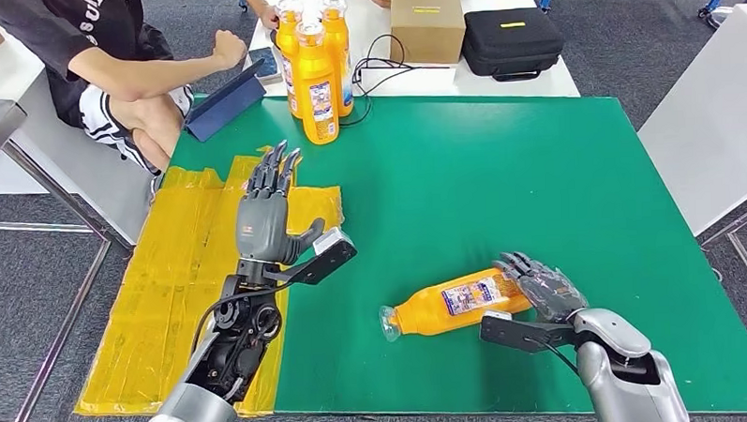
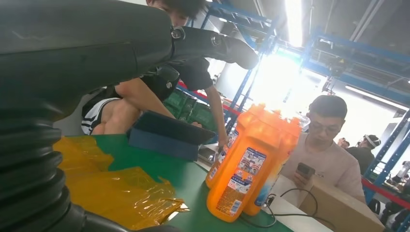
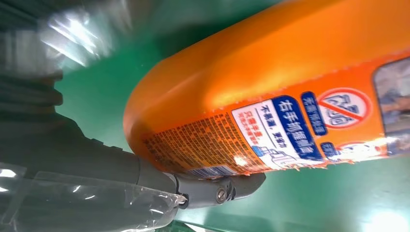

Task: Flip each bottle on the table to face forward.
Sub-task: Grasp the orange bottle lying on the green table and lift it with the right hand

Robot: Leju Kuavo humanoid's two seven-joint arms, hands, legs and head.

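Here my right hand point(image 1: 544, 289) is open at the lying bottle's point(image 1: 453, 304) base.
Cap points toward my left hand point(image 1: 265, 207), fingers spread, holding nothing.

The left arm is raised from below on the left, forearm roughly upright, with the left hand point(image 1: 264, 210) held flat, palm down, its fingers point(image 1: 276, 169) extended and slightly apart, holding nothing. The right arm is bent in from the lower right, and the right hand point(image 1: 546, 289) is extended over the base end of the lying bottle point(image 1: 453, 302), its thumb point(image 3: 217, 188) pressed against the bottle's side.
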